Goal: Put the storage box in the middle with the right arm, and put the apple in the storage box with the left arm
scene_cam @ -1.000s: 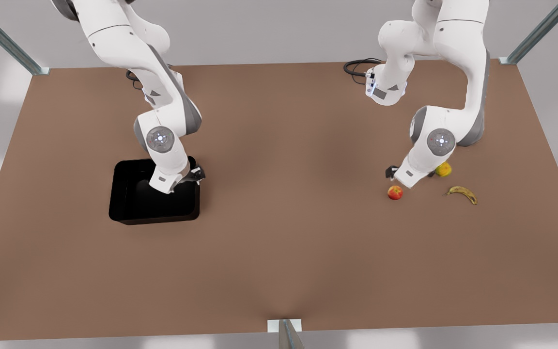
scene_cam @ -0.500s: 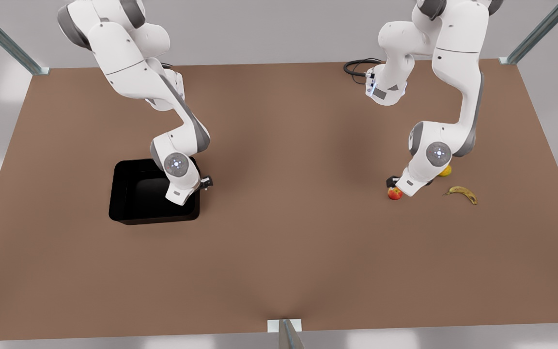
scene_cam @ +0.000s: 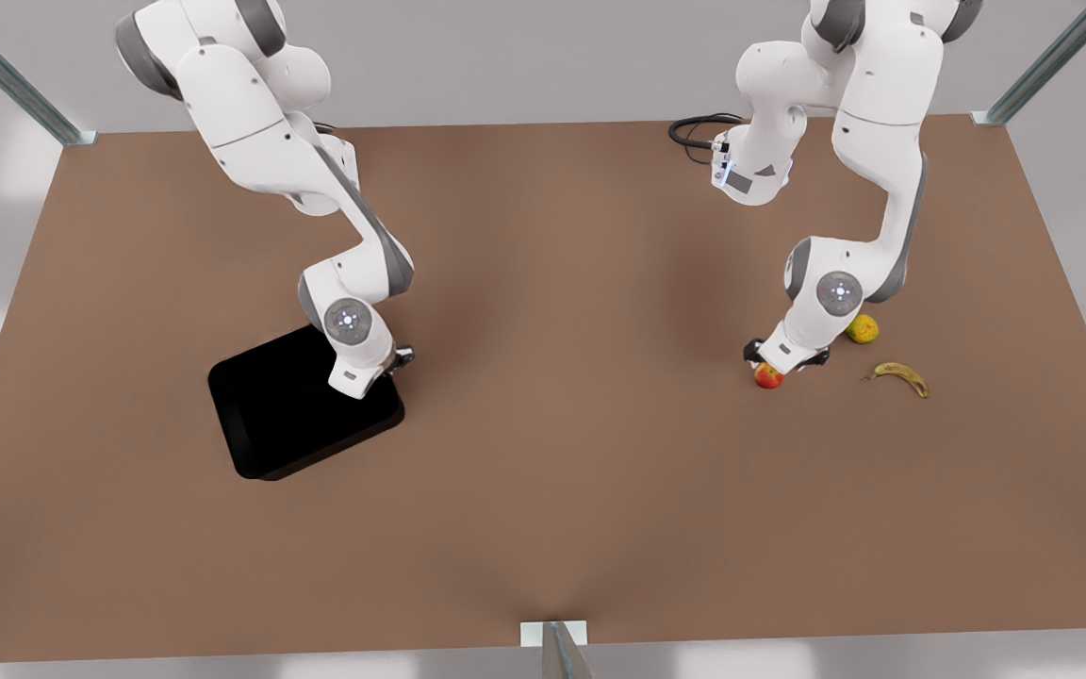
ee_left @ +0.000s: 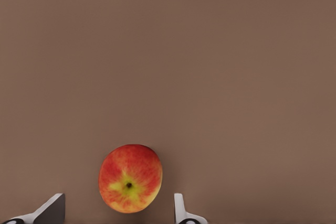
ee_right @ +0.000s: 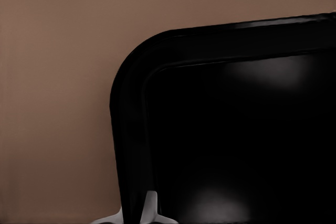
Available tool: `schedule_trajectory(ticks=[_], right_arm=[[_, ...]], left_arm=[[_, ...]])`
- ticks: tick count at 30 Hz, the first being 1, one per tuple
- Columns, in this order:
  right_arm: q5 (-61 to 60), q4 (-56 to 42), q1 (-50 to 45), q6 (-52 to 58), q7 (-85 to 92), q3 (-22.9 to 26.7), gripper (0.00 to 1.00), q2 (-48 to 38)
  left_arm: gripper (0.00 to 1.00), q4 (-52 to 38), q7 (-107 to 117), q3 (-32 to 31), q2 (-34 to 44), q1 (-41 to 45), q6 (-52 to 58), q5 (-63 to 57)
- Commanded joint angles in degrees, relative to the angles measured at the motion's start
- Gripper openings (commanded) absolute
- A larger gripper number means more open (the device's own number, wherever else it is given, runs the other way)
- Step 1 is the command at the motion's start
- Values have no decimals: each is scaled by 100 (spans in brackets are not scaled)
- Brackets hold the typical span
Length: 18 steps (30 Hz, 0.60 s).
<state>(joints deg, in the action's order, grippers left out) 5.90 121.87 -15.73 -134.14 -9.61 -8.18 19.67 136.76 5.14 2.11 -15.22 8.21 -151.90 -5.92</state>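
Note:
The glossy black storage box [scene_cam: 288, 415] sits at the front view's left, turned at an angle to the table edges. My right gripper [scene_cam: 390, 370] is at its far right corner. In the right wrist view my right gripper [ee_right: 137, 205] is shut on the wall of the storage box [ee_right: 236, 129]. The red apple [scene_cam: 768, 377] with a yellowish patch lies on the table at the front view's right. My left gripper [scene_cam: 779, 363] hangs low just above it. The left wrist view shows my left gripper [ee_left: 119, 196] open, its fingers on either side of the apple [ee_left: 130, 178].
A yellow-green round fruit [scene_cam: 863, 328] and a banana [scene_cam: 898, 377] lie just right of the apple. A black cable [scene_cam: 694, 130] coils at the table's back edge. A metal bracket [scene_cam: 552, 634] stands at the front edge. Bare brown table [scene_cam: 562, 377] separates the arms.
The right gripper came down on the box's wall, and the box has swung round at an angle. The left gripper has dropped lower over the apple.

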Motion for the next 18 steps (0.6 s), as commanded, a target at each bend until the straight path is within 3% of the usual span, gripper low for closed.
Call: schedule_trajectory(ticks=[1,10,18], right_arm=[[-1,3,0,2,-6,0,21,-33],[-18,-155,-764,72,11,-8,21,-622],[-18,-796,-1951,55,-515,-8,21,-377]], left_arm=[[100,0,39,0,-7,-39,-15,39],[100,-26,84,0,-253,-21,-191,293],[100,-35,66,9,-508,-30,-577,285]])
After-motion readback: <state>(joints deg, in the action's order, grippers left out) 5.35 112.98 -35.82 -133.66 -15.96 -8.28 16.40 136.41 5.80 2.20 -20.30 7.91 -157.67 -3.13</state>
